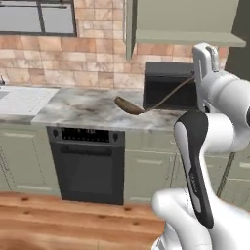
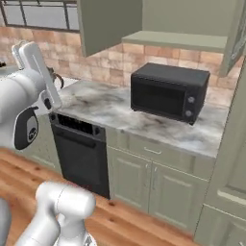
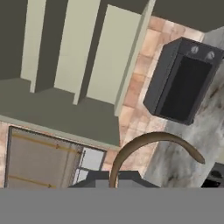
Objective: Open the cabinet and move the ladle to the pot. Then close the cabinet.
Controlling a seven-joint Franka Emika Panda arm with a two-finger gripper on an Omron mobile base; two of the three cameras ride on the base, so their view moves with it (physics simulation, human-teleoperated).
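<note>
The sage-green cabinet [image 2: 182, 29] hangs on the wall with both recessed-panel doors swung open, showing a flat, bare interior shelf; in the hand view its pale panels [image 3: 78, 52] run slantwise across the top. Below it a brick-patterned backsplash [image 1: 63, 53] in tan and pink meets a grey-veined marble table [image 1: 88, 110] with a smooth, glossy top. Under the table sit matching green base cabinets [image 2: 153, 185] with framed doors and a black built-in oven [image 1: 88, 163] with a dark glass front. A boxy black microwave [image 2: 168, 91] with two round knobs stands on the table directly beneath the open cabinet. A pale sink area [image 1: 22, 100] lies at the far left of the table, and warm wood planks [image 1: 73, 222] cover the floor.

The brown ladle [image 1: 146, 105] is held in the air above the table, in front of the microwave: its long, thin, curved handle rises to the end effector [image 1: 195, 74], and its small oval bowl hangs low at the left. The end effector is clenched on the handle's end, as the hand view shows, with the arched handle [image 3: 148, 146] sweeping out from between the dark fingertips.
</note>
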